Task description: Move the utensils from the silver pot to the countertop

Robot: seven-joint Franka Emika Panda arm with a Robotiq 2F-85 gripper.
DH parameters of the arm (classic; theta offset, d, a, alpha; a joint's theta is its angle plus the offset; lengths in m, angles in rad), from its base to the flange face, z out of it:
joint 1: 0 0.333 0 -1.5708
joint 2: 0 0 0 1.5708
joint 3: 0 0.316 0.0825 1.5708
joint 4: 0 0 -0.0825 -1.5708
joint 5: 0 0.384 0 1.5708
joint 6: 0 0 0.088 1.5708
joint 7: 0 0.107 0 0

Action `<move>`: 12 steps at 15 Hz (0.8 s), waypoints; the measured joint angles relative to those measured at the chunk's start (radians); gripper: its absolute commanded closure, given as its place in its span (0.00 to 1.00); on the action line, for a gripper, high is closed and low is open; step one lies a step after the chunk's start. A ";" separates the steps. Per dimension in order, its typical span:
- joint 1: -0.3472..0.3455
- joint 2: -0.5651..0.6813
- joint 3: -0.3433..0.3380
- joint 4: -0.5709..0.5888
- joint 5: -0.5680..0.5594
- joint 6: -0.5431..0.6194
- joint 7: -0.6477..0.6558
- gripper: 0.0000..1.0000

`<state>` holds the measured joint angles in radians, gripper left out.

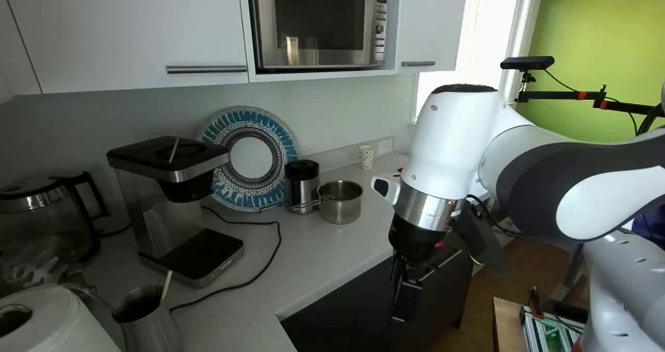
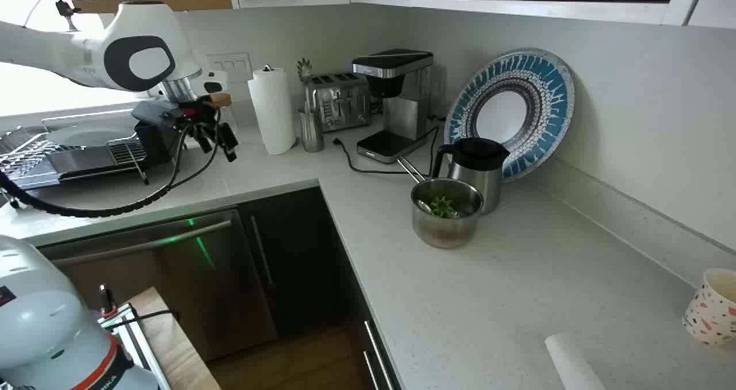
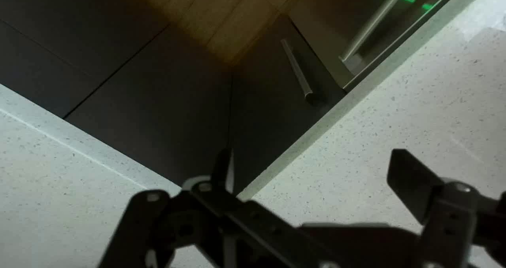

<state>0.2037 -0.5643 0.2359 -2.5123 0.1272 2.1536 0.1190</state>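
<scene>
Small shiny steel pot (image 2: 445, 229): upright on the pale grey, speckled, L-shaped countertop (image 2: 460, 304), just beside a black-lidded steel jug (image 2: 480, 171).
Thin silvery utensils (image 2: 424, 206): seemingly inside the pot, too small to make out clearly, next to a green leafy thing (image 2: 443, 207).
Black two-fingered gripper (image 3: 312, 157): parted wide, pointing down, well apart from the pot; in the wrist view, with the countertop's inner corner below.
Round blue, black and white patterned plate (image 2: 500, 117): leaning against the pale wall (image 2: 650, 119).
</scene>
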 measured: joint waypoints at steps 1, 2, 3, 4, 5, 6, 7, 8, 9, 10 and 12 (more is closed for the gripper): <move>0.000 0.000 0.000 0.000 0.000 0.000 0.000 0.00; 0.000 0.000 0.000 0.000 0.000 0.000 0.000 0.00; 0.000 0.000 0.000 0.000 0.000 0.000 0.000 0.00; 0.000 0.000 0.000 0.000 0.000 0.000 0.000 0.00; 0.000 0.000 0.000 0.000 0.000 0.000 0.000 0.00; 0.000 0.000 0.000 0.000 0.000 0.000 0.000 0.00; 0.000 0.000 0.000 0.000 0.000 0.000 0.000 0.00; -0.002 0.000 0.001 0.000 -0.011 0.000 0.004 0.00; -0.006 -0.003 0.004 0.000 -0.030 0.001 0.019 0.00; -0.019 -0.013 0.006 -0.002 -0.066 0.001 0.051 0.00; -0.061 -0.061 0.004 -0.026 -0.143 0.001 0.102 0.00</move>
<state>0.1424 -0.6255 0.2397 -2.5382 -0.0155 2.1547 0.2210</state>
